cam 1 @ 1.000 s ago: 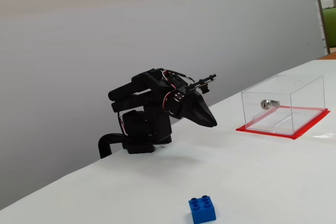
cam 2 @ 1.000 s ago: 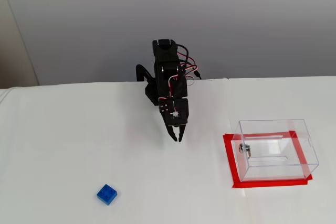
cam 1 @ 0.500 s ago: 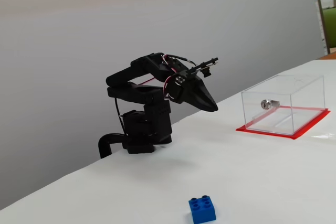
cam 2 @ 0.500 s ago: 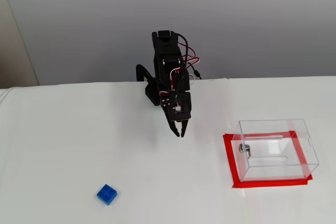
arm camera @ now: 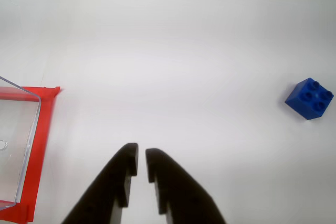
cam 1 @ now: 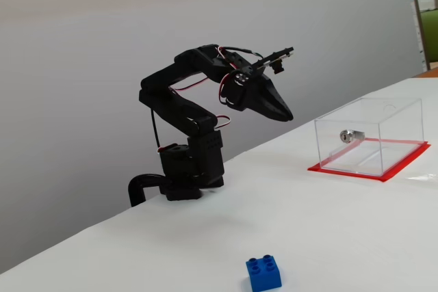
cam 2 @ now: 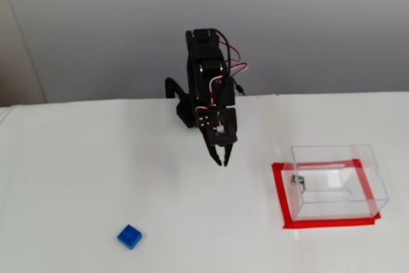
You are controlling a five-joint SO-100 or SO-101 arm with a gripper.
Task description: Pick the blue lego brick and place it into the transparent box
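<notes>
Arm risen; pincer [arm camera: 141, 156] clenched, empty; blue lego brick [arm camera: 310, 98] studs up, corner-on.

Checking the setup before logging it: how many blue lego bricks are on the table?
1. The blue lego brick sits alone on the white table, near the front-left in a fixed view, far from the transparent box. None looks hidden.

A black arm [cam 2: 206, 87] stands at the far edge of a white table [cam 2: 96, 171], against a grey wall. Its gripper [cam 2: 223, 161] hangs above the tabletop, tips pointing down and nearly together, holding nothing. The blue lego brick [cam 2: 130, 236] lies well apart at the lower left. The transparent box [cam 2: 337, 182] sits to the right on a red base sheet [cam 2: 282, 197], a small silver lock [cam 2: 297, 181] on its left wall.
</notes>
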